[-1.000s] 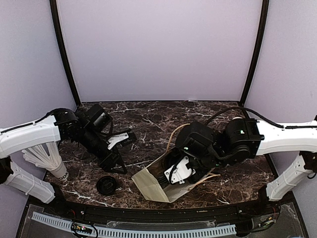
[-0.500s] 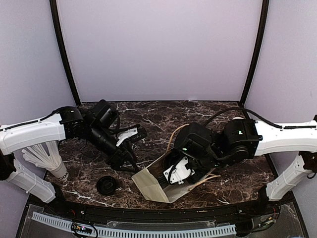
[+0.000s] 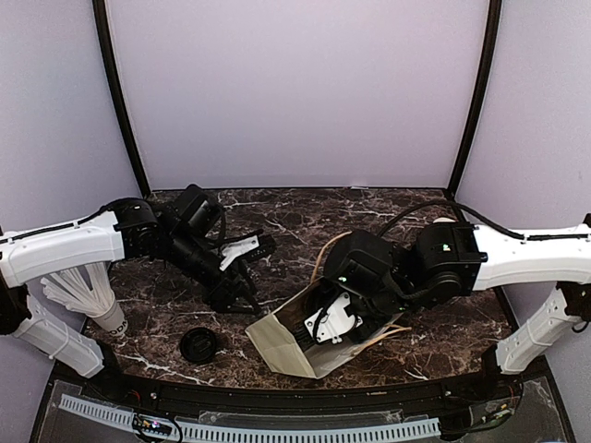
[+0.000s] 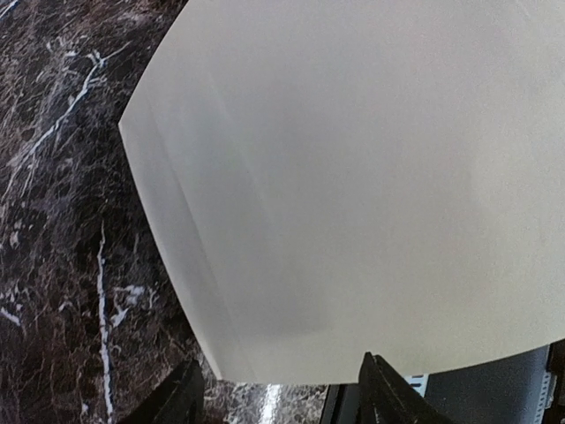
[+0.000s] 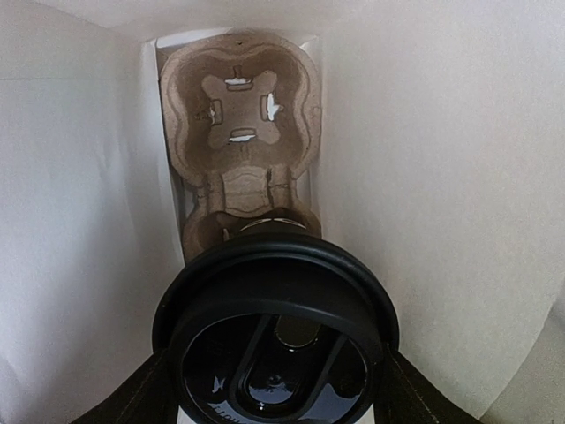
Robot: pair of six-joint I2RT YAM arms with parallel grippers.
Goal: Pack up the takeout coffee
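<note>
The takeout coffee (image 5: 275, 336), a cup under a black plastic lid, hangs inside the pale paper bag (image 3: 277, 343). My right gripper (image 5: 275, 393) is shut on it, a finger on each side just below the lid. Under the cup lies a brown cardboard cup carrier (image 5: 238, 106) on the bag's bottom, with the cup over its nearer socket. In the top view the right gripper (image 3: 329, 323) reaches into the bag's mouth and the cup is hidden. My left gripper (image 3: 244, 273) is open just left of the bag. In the left wrist view the bag's wall (image 4: 353, 177) lies ahead of the empty left gripper (image 4: 278, 402).
A loose flat black lid (image 3: 199, 344) lies on the dark marble table (image 3: 295, 217) at the near left. A white cup with print (image 3: 111, 317) stands by the left arm's base. One of the bag's cord handles (image 3: 323, 254) loops up behind it, the other sticks out at its right.
My left arm has swung right towards the bag, and its jaws stand a little wider. The right arm, the cup and the bag have kept still.
</note>
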